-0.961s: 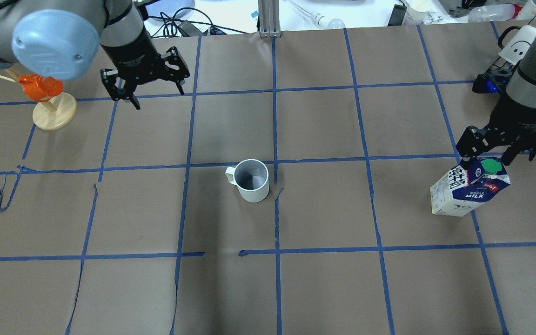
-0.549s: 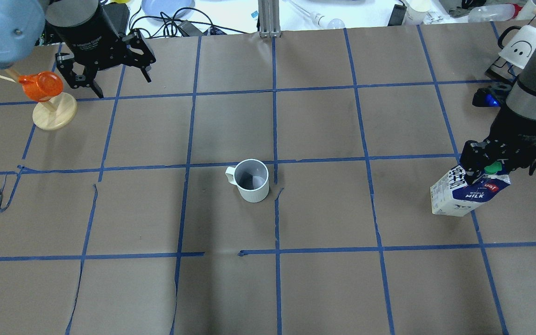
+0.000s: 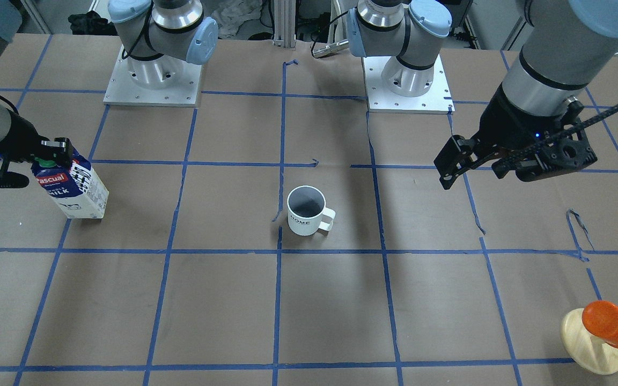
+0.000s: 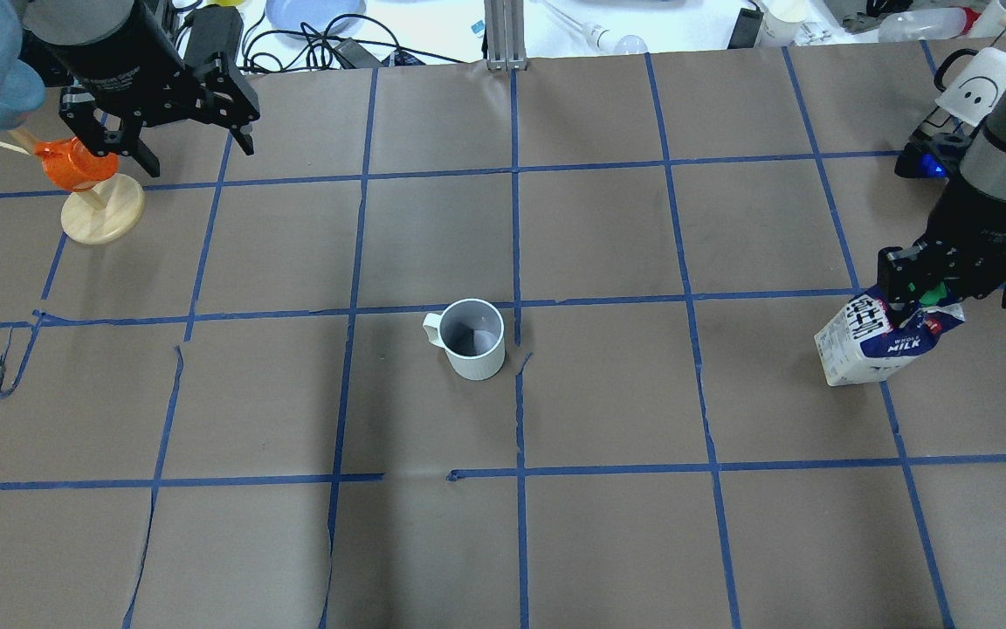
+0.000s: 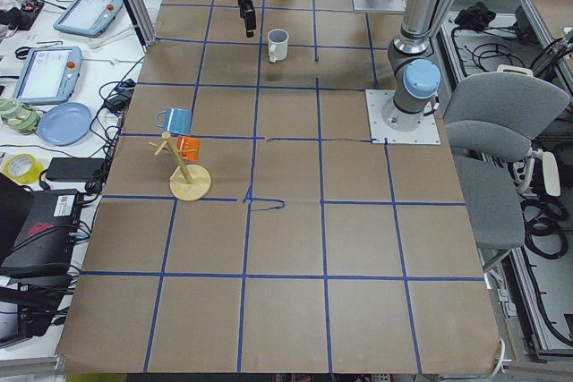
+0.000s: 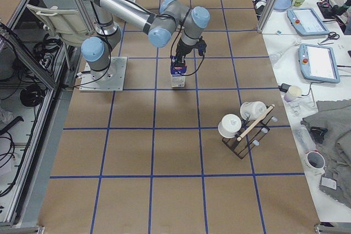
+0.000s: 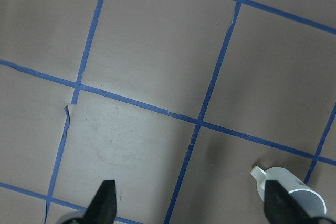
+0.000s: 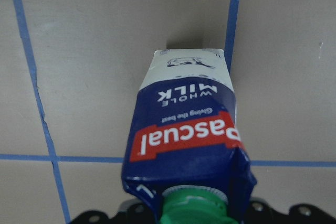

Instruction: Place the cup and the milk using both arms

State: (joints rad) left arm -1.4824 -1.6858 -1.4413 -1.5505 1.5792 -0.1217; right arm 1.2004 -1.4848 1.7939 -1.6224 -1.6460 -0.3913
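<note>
The cup (image 4: 473, 340), a white mug with a dark inside, stands upright at the table's middle, handle to the view's left. It also shows in the front view (image 3: 306, 212) and at the left wrist view's bottom right (image 7: 296, 199). My left gripper (image 4: 196, 153) is open and empty, high above the table's back left, far from the cup. The milk (image 4: 880, 342) is upright at the right side. My right gripper (image 4: 940, 286) is shut on its gable top by the green cap (image 8: 194, 208). I cannot tell whether its base touches the table.
An orange cup-like thing on a wooden stand (image 4: 88, 170) is well below my left gripper. A black rack with white mugs (image 4: 973, 83) stands at the back right, behind my right arm. The two arm bases (image 3: 152, 80) are at the robot's edge.
My left gripper has moved back and left, away from the cup, and stayed open. My right gripper has come down and shut on the milk's top; the carton has shifted slightly.
</note>
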